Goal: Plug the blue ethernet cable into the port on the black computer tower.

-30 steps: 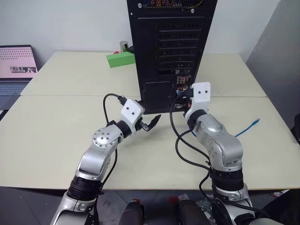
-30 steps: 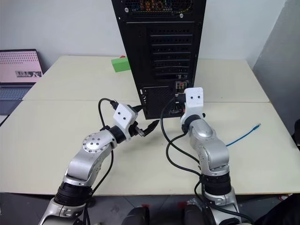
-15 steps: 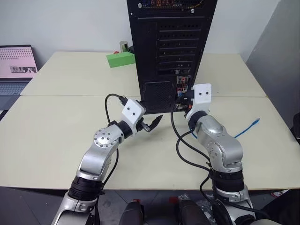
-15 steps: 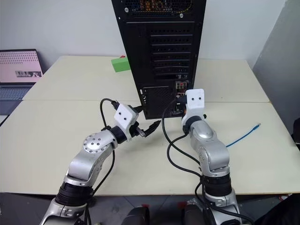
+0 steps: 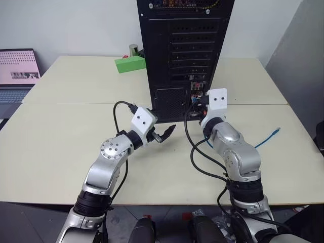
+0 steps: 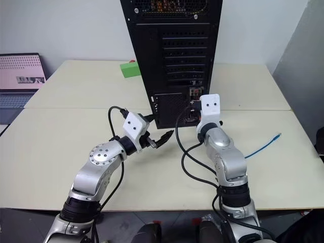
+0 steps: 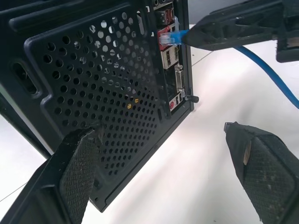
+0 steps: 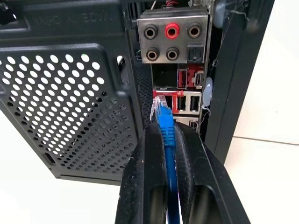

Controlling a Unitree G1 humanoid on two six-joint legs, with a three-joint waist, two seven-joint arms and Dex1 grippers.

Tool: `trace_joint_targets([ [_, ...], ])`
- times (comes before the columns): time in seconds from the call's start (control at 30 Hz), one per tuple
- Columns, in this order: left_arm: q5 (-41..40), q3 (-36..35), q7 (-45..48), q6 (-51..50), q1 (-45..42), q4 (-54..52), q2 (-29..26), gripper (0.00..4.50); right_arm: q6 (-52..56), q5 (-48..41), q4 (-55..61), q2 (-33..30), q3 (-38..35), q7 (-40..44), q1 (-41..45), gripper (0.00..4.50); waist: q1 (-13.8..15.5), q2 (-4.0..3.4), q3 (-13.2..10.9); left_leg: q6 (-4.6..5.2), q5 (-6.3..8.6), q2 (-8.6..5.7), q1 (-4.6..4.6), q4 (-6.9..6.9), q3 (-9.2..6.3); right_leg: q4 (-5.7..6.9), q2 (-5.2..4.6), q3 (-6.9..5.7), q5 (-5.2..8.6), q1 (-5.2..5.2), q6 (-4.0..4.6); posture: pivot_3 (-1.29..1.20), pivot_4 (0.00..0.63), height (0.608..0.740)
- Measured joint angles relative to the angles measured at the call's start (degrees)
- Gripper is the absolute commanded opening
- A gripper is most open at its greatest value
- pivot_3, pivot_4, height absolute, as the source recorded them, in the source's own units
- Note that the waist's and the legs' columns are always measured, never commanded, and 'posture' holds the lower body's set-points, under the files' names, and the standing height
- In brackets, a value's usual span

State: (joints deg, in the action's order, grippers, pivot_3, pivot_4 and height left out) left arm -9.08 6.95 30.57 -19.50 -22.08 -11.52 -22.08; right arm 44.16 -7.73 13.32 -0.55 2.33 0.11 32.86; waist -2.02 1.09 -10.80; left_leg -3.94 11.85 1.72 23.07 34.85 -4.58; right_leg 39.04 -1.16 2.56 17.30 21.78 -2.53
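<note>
Head views: my right gripper (image 6: 195, 112) sits tight against the rear of the black computer tower (image 5: 185, 50), at the narrow strip of coloured connectors low on its back. The plug itself just shows there, left of my wrist's white plate.

Right wrist view fills that in: my two fingers (image 8: 145, 172) are pressed together on the blue ethernet cable (image 8: 166, 135), pinching it just behind the clear-blue plug. The plug tip is at the red-edged ports beside the perforated panel (whether it is seated I cannot tell). Above it I count five round audio jacks, one of them red.

Left wrist view gives the side angle: the plug reaches the connector strip end-on, held by the dark right fingers, and the cord trails away from the tower behind them.

Left gripper (image 5: 165, 133) hangs just in front of the tower's lower vent panel, fingers spread wide, holding nothing.

Counts: one tower, one blue cable with two plugs, the free one (image 5: 276, 131) lying on the table (image 5: 61, 131) well off to my right. One green block (image 5: 130, 64) beside the tower, one laptop (image 5: 16, 73) far left.

Cable's long axis at the held end runs level, pointing straight into the tower's rear; past my arm it slants across the table to the right.
</note>
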Motion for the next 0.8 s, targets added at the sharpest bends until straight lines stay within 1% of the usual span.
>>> trace_joint_targets([
  [0.8, 0.0, -0.1, 0.2, 0.0, 0.5, -0.3, 0.0, 4.38, 0.3, -0.2, 0.5, -0.9, -0.5, 0.2, 0.1, 0.0, 0.0, 0.0, 0.0, 0.0, 0.0, 0.0, 0.02, 0.0, 0.0, -0.01, 0.0, 0.0, 0.0, 0.0, 0.0, 0.0, 0.15, 0.74],
])
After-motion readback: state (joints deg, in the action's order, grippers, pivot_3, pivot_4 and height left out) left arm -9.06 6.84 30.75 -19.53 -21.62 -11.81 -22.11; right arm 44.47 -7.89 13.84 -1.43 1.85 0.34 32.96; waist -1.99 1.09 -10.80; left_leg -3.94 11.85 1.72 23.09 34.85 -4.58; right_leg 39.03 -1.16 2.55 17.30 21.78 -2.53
